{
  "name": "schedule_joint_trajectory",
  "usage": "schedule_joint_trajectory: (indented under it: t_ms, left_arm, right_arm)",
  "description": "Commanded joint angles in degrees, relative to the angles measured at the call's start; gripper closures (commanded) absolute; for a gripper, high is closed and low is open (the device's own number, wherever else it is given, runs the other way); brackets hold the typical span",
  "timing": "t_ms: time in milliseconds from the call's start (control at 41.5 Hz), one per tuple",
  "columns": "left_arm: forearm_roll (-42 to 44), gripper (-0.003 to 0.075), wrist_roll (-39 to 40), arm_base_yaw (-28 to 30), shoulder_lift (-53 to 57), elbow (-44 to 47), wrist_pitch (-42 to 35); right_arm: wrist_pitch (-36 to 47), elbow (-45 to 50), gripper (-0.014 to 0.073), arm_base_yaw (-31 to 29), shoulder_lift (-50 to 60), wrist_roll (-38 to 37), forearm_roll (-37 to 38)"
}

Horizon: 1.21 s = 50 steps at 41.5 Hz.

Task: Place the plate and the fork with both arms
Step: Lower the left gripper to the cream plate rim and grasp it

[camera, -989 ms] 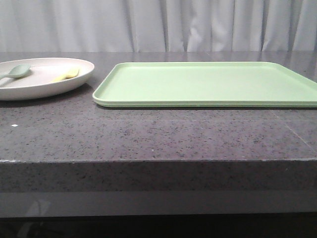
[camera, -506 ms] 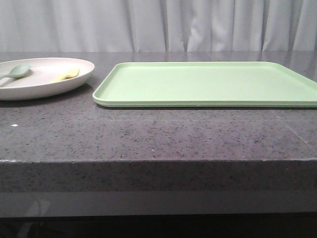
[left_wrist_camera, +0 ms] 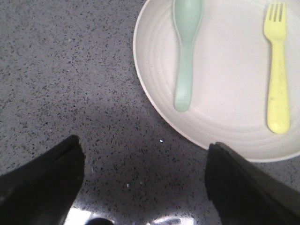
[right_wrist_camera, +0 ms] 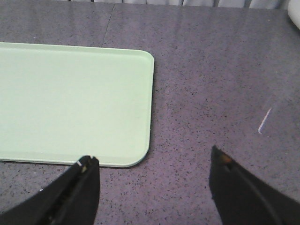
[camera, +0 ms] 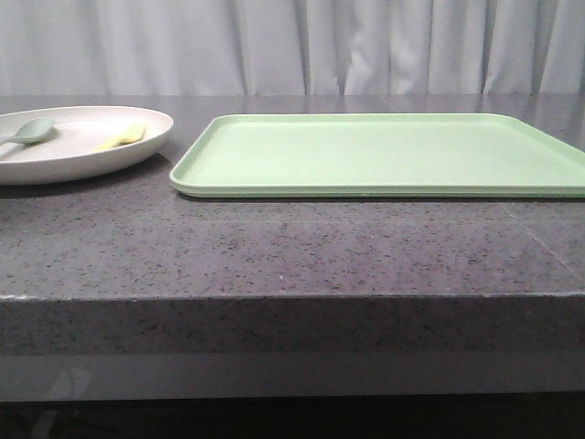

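Note:
The cream plate sits on the dark stone table at the far left, cut by the frame edge. The pale-yellow fork lies in it, beside a grey-green spoon. In the left wrist view the plate, fork and spoon show clearly. My left gripper is open and empty, above bare table just off the plate's rim. My right gripper is open and empty, above bare table beside a corner of the green tray. Neither gripper shows in the front view.
A large light-green rectangular tray lies right of the plate, reaching the frame's right edge. A strip of speckled table runs in front of both, ending at the table's front edge. A grey curtain hangs behind.
The tray's left end looks a hair further left than before. The plate, fork and spoon have not moved.

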<state>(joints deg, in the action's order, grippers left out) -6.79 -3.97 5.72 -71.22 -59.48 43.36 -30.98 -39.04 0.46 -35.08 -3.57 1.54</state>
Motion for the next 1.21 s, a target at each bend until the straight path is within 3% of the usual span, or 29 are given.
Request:
schedule_joint_trajectory:
  t_ms: [0, 145, 338, 916, 1181]
  left_arm:
    - [-11.1, 0.0215, -8.5, 3.9, -2.4, -3.7, -2.4]
    - [-30.0, 0.0246, -21.8, 9.9, -8.6, -6.0, -0.3]
    - [-40.2, 0.0283, -28.2, 12.0, -16.3, -9.3, 0.8]
    - [-42.3, 0.0392, -28.2, 12.0, -31.4, -19.6, 4.2]
    - [-42.7, 0.0598, -28.2, 12.0, -32.0, -19.9, 4.4]
  right_arm:
    - [4.4, -1.8, 0.0073, 0.1, -0.4, 0.5, 0.6]
    - [4.4, -1.8, 0.0073, 0.1, -0.4, 0.5, 0.6]
    - [4.4, -1.8, 0.0073, 0.1, -0.4, 0.5, 0.6]
    - [4.4, -1.8, 0.0073, 0.1, -0.4, 0.5, 0.6]
    - [4.3, -1.8, 0.0073, 0.1, -0.4, 0.5, 0.6]
